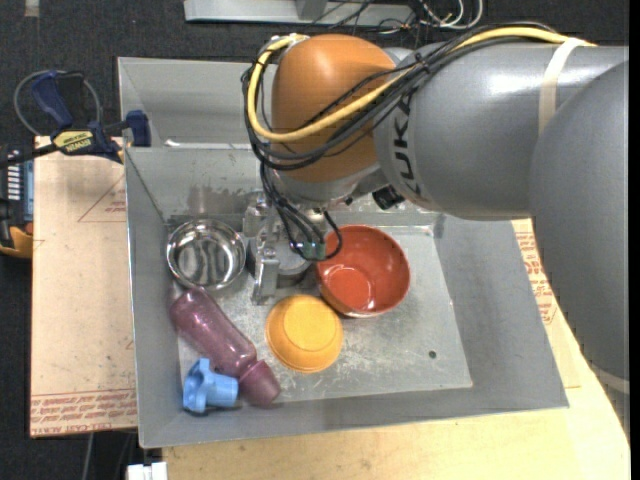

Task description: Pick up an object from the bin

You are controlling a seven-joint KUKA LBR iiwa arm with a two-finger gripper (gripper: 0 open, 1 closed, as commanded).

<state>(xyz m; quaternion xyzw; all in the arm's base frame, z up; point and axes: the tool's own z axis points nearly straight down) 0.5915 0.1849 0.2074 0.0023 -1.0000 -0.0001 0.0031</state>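
Observation:
My gripper hangs low in the middle of the bin, under the arm's orange cover. It stands in the gap between a shiny steel bowl on its left and a red bowl on its right. Just in front of it a small yellow-orange bowl lies upside down, almost touching the gripper's lower end. Nothing can be seen held in the gripper.
A mauve bottle-shaped thing lies slantwise along the bin's front left, with a small blue plastic piece by its lower end. The bin's sloping walls close in on all sides. The thick grey arm covers the back right.

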